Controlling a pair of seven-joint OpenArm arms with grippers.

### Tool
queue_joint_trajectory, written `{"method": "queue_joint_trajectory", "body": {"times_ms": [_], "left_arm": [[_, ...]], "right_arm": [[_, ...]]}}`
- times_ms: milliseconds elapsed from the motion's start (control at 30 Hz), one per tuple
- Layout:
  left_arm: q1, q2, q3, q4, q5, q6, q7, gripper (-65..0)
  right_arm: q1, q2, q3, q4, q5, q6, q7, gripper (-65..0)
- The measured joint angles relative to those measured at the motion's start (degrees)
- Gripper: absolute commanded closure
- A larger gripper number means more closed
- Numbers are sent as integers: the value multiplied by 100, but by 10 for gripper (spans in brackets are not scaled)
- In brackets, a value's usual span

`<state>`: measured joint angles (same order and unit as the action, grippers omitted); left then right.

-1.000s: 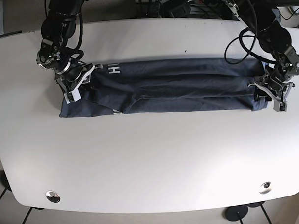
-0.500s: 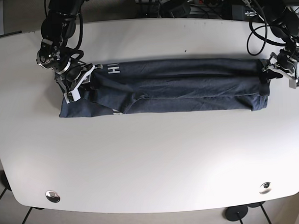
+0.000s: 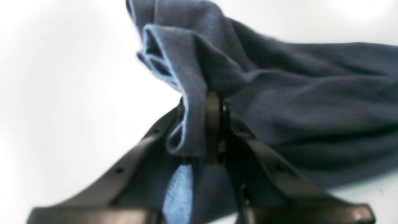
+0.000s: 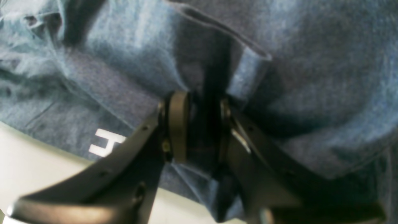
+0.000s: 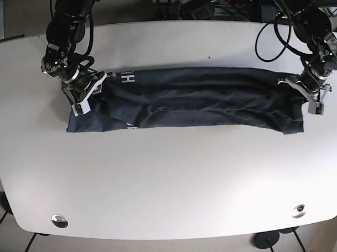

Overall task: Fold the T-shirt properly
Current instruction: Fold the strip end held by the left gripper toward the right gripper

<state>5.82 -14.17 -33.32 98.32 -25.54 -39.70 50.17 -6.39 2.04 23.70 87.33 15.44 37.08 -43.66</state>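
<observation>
The dark navy T-shirt point(image 5: 201, 97) lies folded into a long band across the white table point(image 5: 170, 181). White letters point(image 5: 128, 79) show near its left end. My right gripper point(image 5: 83, 94) is at the shirt's left end; in the right wrist view point(image 4: 199, 124) it is shut on a fold of the T-shirt point(image 4: 311, 62). My left gripper point(image 5: 309, 94) is at the shirt's right end; in the left wrist view point(image 3: 214, 124) it is shut on a bunched edge of the T-shirt point(image 3: 311, 102), lifted a little. The shirt's right end sags toward the front.
Cables and equipment point(image 5: 219, 5) lie beyond the table's far edge. Two round metal inserts point(image 5: 60, 220) point(image 5: 299, 210) sit near the table's front edge. Bare white tabletop spreads in front of the shirt.
My left gripper swung up and back from the shirt's right end, then came forward again with the fabric; the right end is now skewed and bunched. The right arm has not moved.
</observation>
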Motion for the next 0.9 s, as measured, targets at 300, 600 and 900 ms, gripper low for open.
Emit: {"method": "queue_joint_trajectory", "body": {"times_ms": [300,600,900], "left_arm": [[306,809,2210,883,-24,605,-11,-15],[-85,907,3180,219,-20,1611,-24,-244],[-269,920,4079,846,-70,1720,-26,-265]], "right_arm": [[2,-2,-7,0,0,0,0,-130],[0,-4,-7,0,2,0,0,-130],[0,-13,-7,0,0,0,-2,-130]]}}
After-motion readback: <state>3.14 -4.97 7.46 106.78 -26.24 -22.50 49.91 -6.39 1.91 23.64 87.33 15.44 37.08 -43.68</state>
